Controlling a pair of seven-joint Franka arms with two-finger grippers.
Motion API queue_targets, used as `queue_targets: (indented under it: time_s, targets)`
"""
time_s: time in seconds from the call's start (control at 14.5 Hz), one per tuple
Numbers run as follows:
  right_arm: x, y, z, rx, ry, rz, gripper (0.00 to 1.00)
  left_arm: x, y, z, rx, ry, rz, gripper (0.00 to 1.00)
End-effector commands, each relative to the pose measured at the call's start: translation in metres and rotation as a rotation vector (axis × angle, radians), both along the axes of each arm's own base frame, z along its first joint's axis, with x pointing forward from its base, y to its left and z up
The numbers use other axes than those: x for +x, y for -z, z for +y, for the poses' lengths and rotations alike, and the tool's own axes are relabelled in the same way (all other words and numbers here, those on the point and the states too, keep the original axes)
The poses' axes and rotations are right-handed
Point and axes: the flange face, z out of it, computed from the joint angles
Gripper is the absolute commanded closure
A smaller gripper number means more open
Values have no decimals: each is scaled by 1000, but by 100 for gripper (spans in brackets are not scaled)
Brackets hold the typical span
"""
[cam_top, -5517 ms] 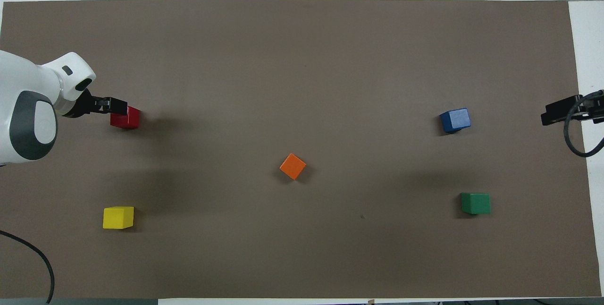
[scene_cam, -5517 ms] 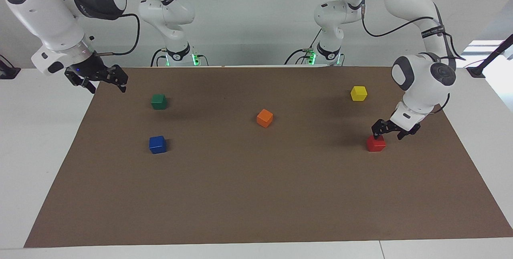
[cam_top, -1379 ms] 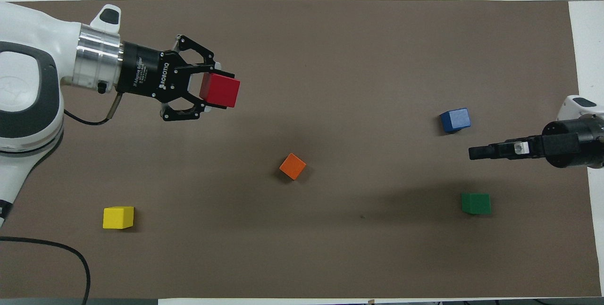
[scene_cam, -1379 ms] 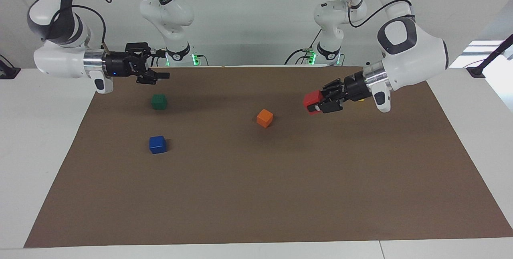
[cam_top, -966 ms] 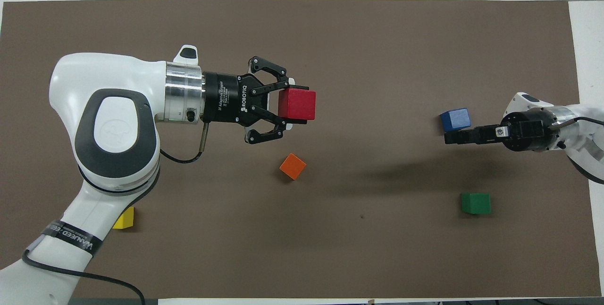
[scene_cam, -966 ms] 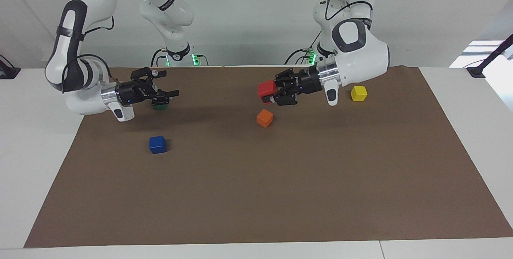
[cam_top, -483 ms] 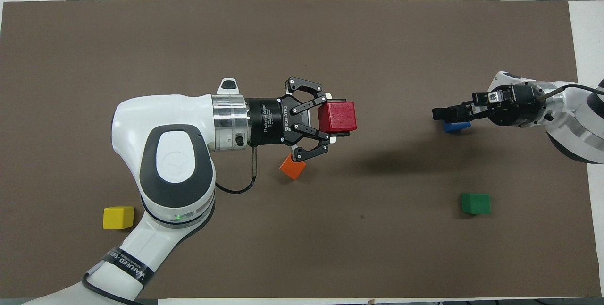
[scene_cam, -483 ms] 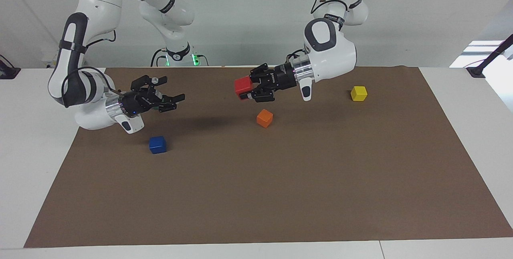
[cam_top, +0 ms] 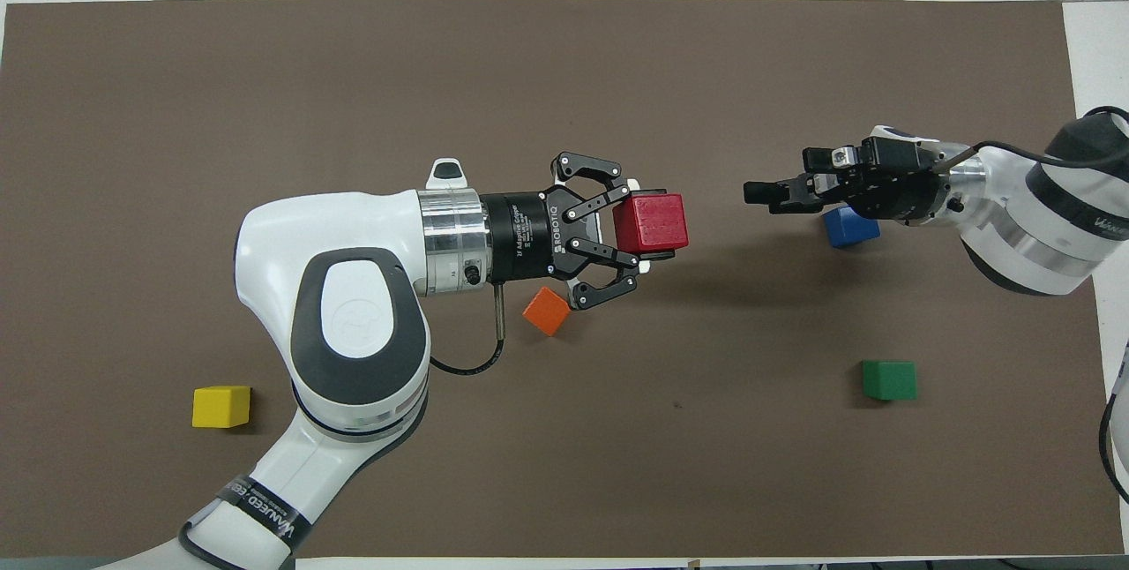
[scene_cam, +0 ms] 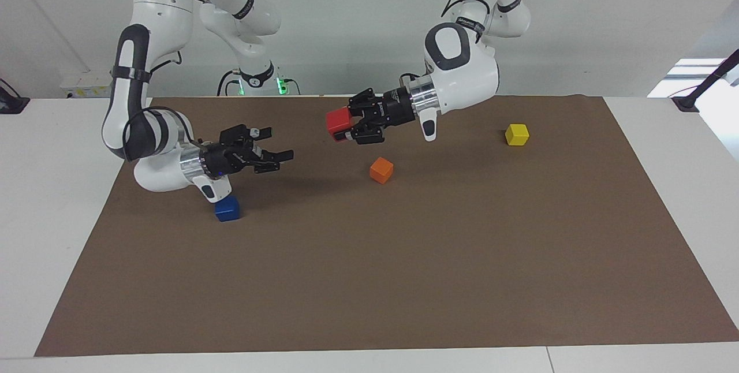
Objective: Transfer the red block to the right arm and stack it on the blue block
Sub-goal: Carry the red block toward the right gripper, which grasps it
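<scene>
My left gripper (scene_cam: 342, 126) is shut on the red block (scene_cam: 336, 120), a bright-red cube held sideways in the air over the middle of the brown mat, high above the orange cube. From above the red block (cam_top: 651, 221) sticks out past the left gripper (cam_top: 650, 226). My right gripper (scene_cam: 278, 152) is open and points at the red block with a clear gap between them. It hangs over the blue block (scene_cam: 227, 210), which lies on the mat. In the overhead view the right gripper (cam_top: 766, 192) partly covers the blue block (cam_top: 852, 228).
An orange cube (scene_cam: 381, 170) lies mid-mat under the left gripper. A yellow cube (scene_cam: 517, 134) sits toward the left arm's end. A green cube (cam_top: 889, 380) lies nearer to the robots than the blue block. The brown mat (scene_cam: 404, 275) covers most of the white table.
The left gripper has carried the red block further toward the right arm's end. The right gripper has swung in over the blue block toward it, narrowing the gap.
</scene>
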Motion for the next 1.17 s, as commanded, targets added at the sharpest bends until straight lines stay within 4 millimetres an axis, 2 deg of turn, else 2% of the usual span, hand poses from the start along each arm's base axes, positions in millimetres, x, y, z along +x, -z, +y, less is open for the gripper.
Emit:
queue_targets:
  time_s: [0.0,0.14,0.41,0.55,0.9,1.1]
  targets:
    - [4,4,-1,11,11,20,0,-7,-2,-14,-9,-51,15,100]
    - [2,6,7,10,-1,22,0,1,2,-19,-11,-45,19,100]
    - [2,12,24,-7,-2,27,0,0,1,-31,-13,-54,16,100]
    - [0,12,42,14,-4,31,0,1,2,-33,-24,-59,29,100]
    - [0,18,56,-13,11,21,0,4,1,-29,-40,-95,69,100]
    - [1,15,64,6,17,19,0,3,4,-30,-37,-93,72,100]
